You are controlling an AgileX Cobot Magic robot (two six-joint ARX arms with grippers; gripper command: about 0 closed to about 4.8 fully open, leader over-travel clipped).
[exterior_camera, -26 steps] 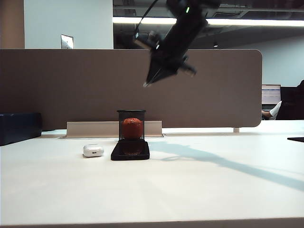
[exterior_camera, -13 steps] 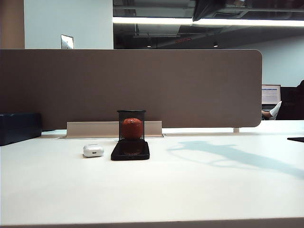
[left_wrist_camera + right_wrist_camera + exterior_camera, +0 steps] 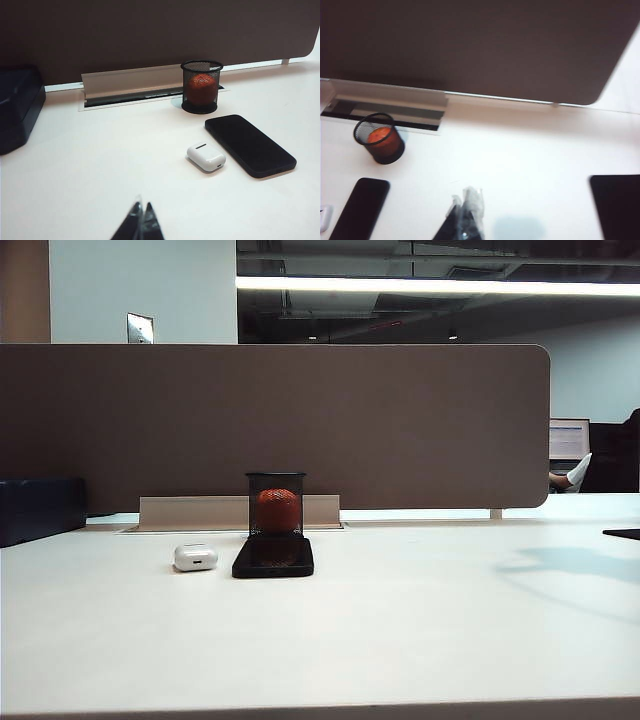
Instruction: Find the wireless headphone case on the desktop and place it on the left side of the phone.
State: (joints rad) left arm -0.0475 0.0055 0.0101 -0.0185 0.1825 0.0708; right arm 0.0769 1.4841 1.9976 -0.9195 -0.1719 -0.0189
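both sets of jaws were pressed together, empty: left gripper [image 3: 141, 214] and right gripper [image 3: 467, 212] hung over the desktop [image 3: 420, 630]. the wireless headphone case [image 3: 206, 156] sat just left of the phone [image 3: 249, 144]. looked light, slick, rigid; pinch its flat sides.

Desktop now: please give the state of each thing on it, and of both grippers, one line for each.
wireless headphone case: lid closed, lying flat, left of the phone, apart from it, not held.
phone: lying flat, screen dark.
mesh cup: upright, orange-red ball inside.
left gripper: jaws shut, empty, above the desktop.
right gripper: jaws shut, empty, above the desktop.
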